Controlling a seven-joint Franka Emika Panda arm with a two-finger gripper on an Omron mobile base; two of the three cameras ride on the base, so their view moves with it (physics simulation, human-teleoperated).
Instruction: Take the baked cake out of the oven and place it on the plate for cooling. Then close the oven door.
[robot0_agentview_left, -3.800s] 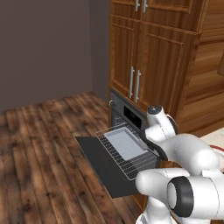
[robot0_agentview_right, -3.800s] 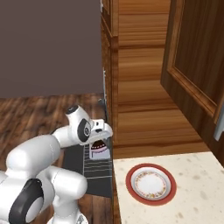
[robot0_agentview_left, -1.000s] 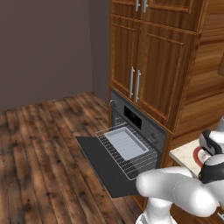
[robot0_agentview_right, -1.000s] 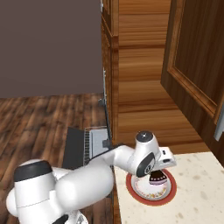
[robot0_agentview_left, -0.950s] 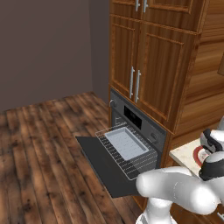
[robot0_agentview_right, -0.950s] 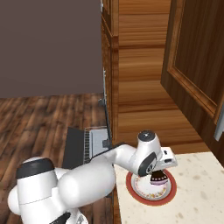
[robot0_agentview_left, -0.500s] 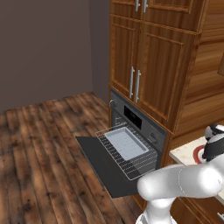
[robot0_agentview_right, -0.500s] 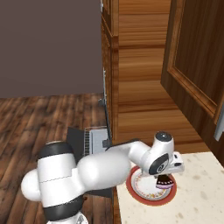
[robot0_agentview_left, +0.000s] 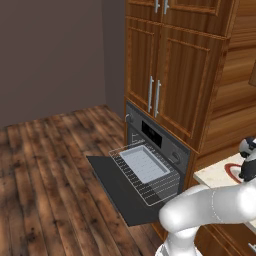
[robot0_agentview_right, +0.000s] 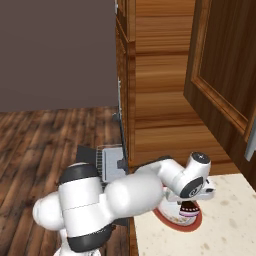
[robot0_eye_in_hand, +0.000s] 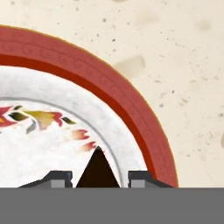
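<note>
Over plate (robot0_eye_in_hand: 144, 118) on counter (robot0_agentview_right: 225, 220): gripper (robot0_agentview_right: 188, 209) points down, cake (robot0_eye_in_hand: 97, 169) gripped between fingertips (robot0_eye_in_hand: 59, 178), low above white centre (contact with plate: cannot tell). Step in hand: placing cake. Next, you lower until cake rests, spread jaws, lift straight up clear of rim. Oven (robot0_agentview_left: 162, 145) stands apart to left; door (robot0_agentview_left: 120, 190) hangs fully down, rack (robot0_agentview_left: 150, 172) and tray (robot0_agentview_left: 145, 162) pulled out. You then swing back and raise door shut.

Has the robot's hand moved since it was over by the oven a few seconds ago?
Yes. The hand swung away from the oven, rightward, and is now over the plate on the counter.
</note>
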